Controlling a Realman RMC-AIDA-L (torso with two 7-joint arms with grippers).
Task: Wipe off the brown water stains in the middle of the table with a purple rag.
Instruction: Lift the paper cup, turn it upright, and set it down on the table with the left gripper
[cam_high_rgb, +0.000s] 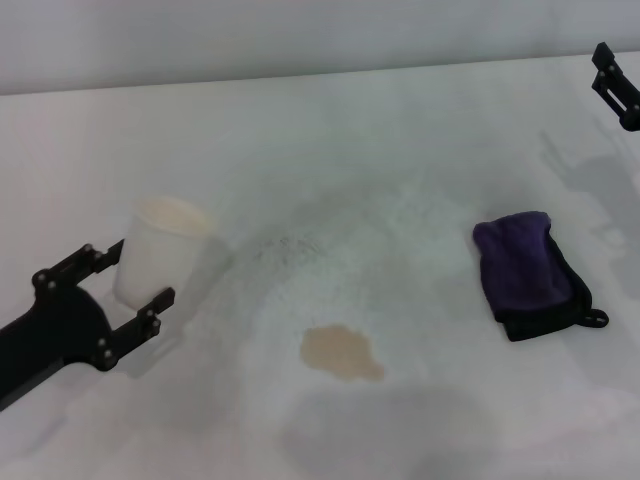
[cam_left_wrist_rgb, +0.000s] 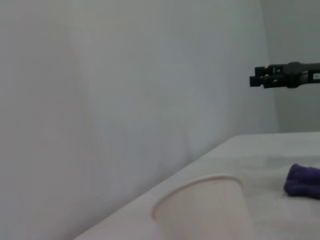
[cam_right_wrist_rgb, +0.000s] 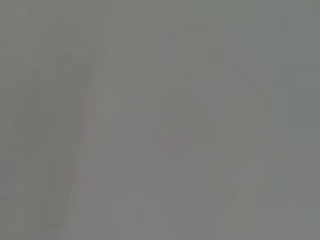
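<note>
So the left gripper sits at about 8 o'clock on the table with its jaws spread either side of a white paper cup, fingers right by the cup's sides, though I can't tell if they actually touch it. The stain, a tan blotch, is near the middle around 6 o'clock, and the rag lies folded at 3 o'clock, well apart from both grippers. The right gripper hangs way up at 2 o'clock by the table's far edge, and its jaws stand wide open.
</note>
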